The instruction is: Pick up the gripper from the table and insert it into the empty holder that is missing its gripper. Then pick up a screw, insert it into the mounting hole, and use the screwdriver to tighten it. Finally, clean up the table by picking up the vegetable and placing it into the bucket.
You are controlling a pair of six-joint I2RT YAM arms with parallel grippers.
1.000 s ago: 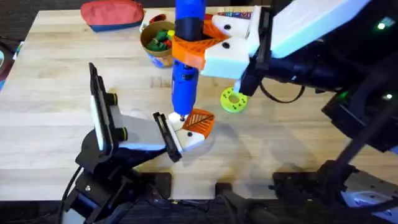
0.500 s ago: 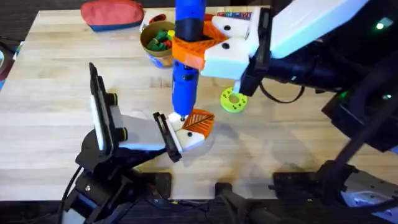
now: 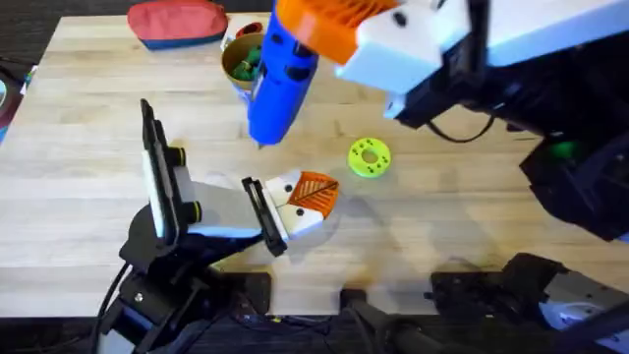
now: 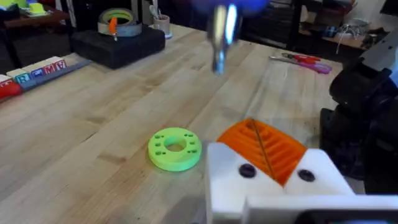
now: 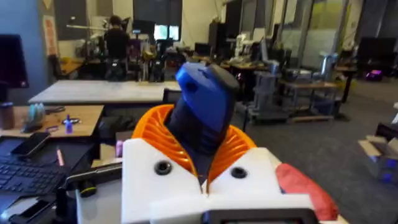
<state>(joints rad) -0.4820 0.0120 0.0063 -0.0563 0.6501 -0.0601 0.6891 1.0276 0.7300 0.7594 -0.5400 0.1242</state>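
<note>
Pale wood tabletop (image 3: 98, 147), stubby bright-blue screwdriver (image 3: 280, 84) tilted above it, thin tip down, clamped in the right hand (image 3: 369, 39), ribbed orange gripper (image 3: 314, 192) seated in the white holder (image 3: 290, 218), left hand's fingers closed together.

Right gripper (image 3: 329, 34) clamps tilted screwdriver (image 3: 278, 79), tip above table (image 3: 88, 167), bucket (image 3: 241, 61) just behind.

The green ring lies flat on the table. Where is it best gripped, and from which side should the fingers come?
Come from straight above and close across the outer rim of the green ring. It lies flat and low on the table, so a sideways approach finds little to hold; bare wood surrounds it.
</note>
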